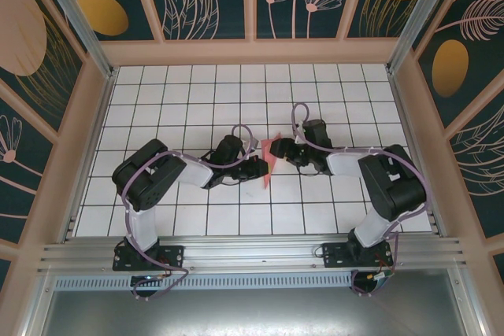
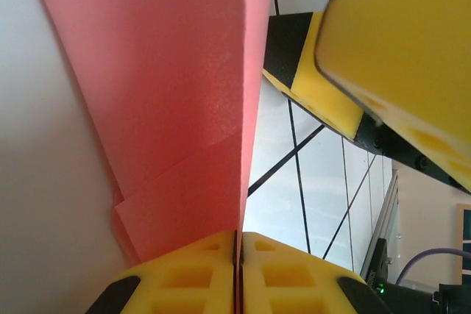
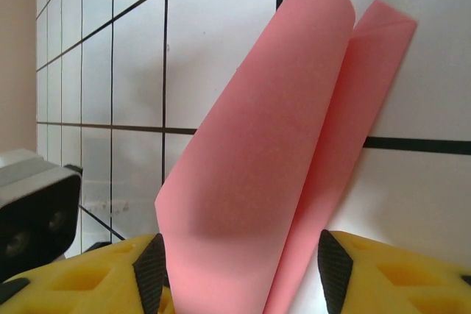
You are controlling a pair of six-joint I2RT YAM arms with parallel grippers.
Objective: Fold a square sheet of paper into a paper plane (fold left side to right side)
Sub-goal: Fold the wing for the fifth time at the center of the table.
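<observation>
- Left gripper (image 2: 237, 254), at the sheet's seven o'clock, is clamped on the half-folded square sheet of paper (image 3: 254, 152) mid-table; that thin edge pinch could slip.
- Right gripper (image 3: 241, 273), at one o'clock, straddles the flaps with its jaws apart; squeezing off-line risks a crooked crease.

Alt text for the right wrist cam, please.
A folded sheet of pink paper stands up between two yellow fingers, spread apart at the bottom edge. Behind it lies a white table with black grid lines; a grey and black machine part sits at lower left.
</observation>
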